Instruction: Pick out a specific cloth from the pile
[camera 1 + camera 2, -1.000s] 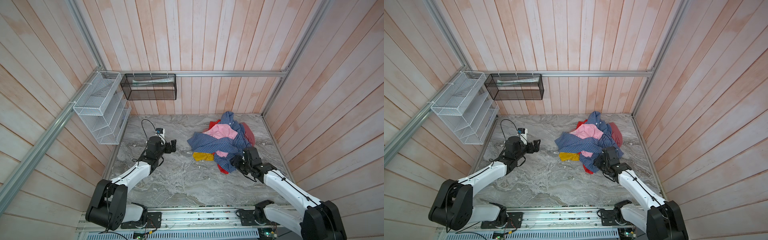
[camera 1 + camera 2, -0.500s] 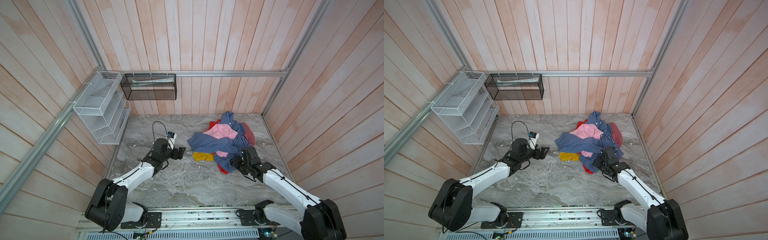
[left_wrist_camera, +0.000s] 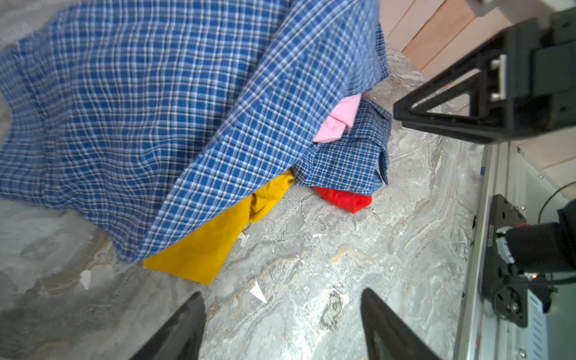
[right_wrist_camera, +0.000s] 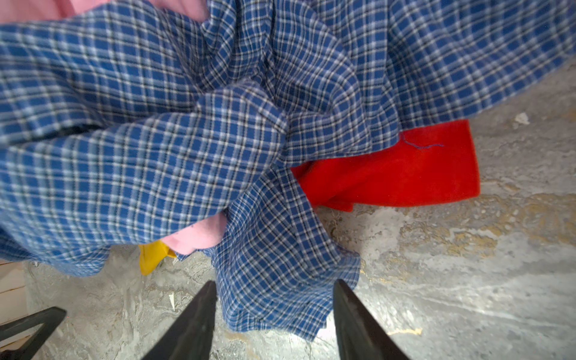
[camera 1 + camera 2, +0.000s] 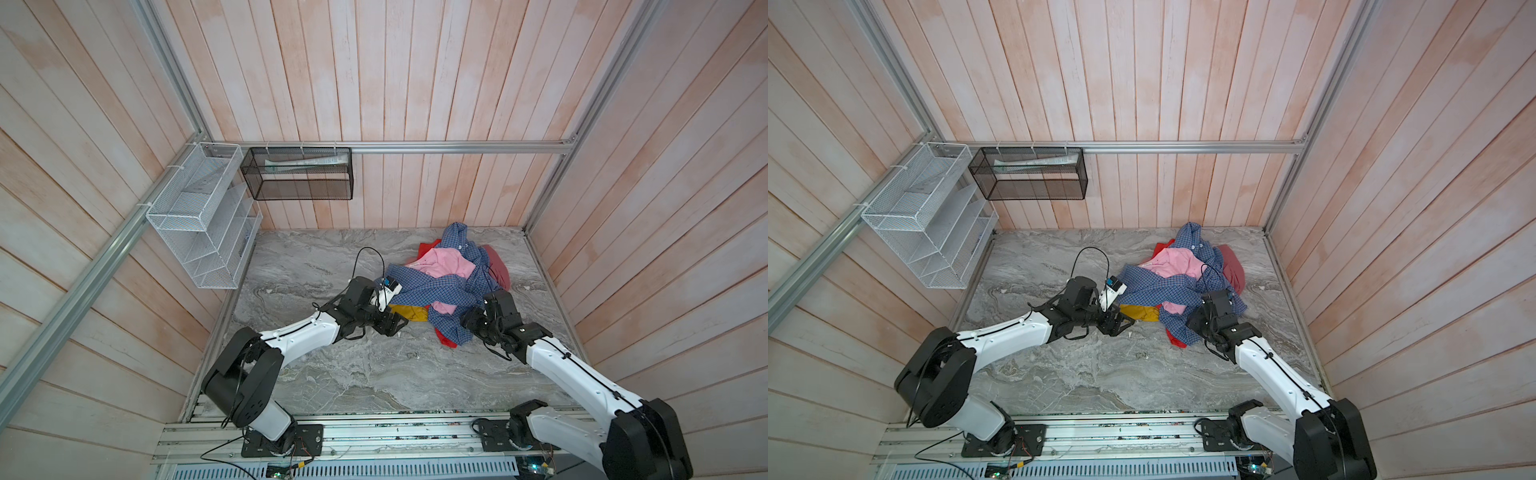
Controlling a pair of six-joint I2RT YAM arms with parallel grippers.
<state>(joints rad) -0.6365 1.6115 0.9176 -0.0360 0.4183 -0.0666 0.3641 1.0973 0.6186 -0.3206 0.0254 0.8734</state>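
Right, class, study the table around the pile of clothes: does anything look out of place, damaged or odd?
Yes: small white scraps lie scattered on the marble table beside the mustard-yellow cloth, like chips or paper bits. A loose blue thread lies across the bright red piece. Nothing looks spilled.

Brightly and evenly lit from above in both top views, with only faint, soft shadows around the pile (image 5: 436, 291) on the marble floor (image 5: 374, 374). Bowed and stretched toward the edges along the wall planks (image 5: 83, 124). Smeared and soft across the checked shirt (image 3: 124, 93) close to each wrist lens, crisper on the floor beyond.
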